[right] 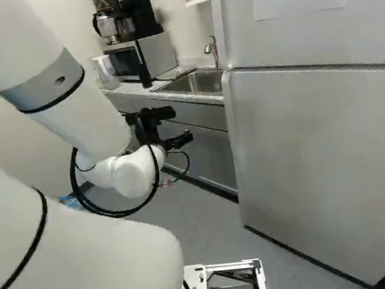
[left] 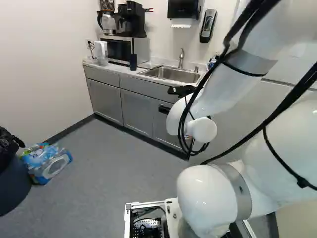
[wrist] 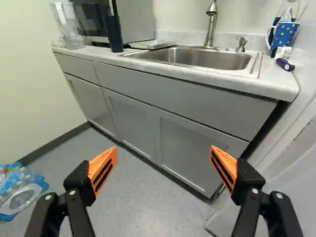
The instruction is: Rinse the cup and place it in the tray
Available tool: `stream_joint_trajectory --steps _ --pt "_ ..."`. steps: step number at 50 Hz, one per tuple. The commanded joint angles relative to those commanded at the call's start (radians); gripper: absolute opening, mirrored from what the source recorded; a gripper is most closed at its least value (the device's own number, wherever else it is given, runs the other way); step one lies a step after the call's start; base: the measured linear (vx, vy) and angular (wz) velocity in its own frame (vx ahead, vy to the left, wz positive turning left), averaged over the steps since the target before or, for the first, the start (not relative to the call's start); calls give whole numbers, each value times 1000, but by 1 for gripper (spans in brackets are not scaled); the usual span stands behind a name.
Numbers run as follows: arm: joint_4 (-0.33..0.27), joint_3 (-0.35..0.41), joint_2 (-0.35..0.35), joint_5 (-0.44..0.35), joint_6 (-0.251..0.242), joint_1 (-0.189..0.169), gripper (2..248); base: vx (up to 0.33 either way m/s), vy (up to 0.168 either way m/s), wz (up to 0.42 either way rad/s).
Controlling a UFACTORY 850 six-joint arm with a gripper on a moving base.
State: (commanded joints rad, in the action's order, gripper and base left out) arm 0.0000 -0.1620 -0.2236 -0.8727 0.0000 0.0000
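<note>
Refrigerator (right: 327, 160), grey, beside the cabinet run. Tabletop (wrist: 281, 86), pale, over grey cabinets (wrist: 192, 143). Microwave (left: 141, 48), at the tabletop's back edge, coffee maker (left: 131, 20) on top. Sink (wrist: 207, 59), steel, set into the tabletop. Claw (right: 152, 127), black, orange pads (wrist: 104, 165), spread wide, facing the cabinet fronts. Pitcher (wrist: 70, 32), clear, near the tabletop's end by the wall. Cup (wrist: 113, 33), tall, dark blue, upright near the front edge, before the microwave. Mug (wrist: 284, 37), blue, dotted, near the opposite end's back corner. Tray-like piece (wrist: 160, 45), flat, at the sink's back corner, microwave side.
</note>
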Motion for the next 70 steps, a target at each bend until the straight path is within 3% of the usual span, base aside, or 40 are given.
stream_joint_trajectory --steps 44,70 --pt "0 -209 108 52 0 0 247 0 0 0" --pt "0 -236 69 108 0 -11 247 0 0 0"
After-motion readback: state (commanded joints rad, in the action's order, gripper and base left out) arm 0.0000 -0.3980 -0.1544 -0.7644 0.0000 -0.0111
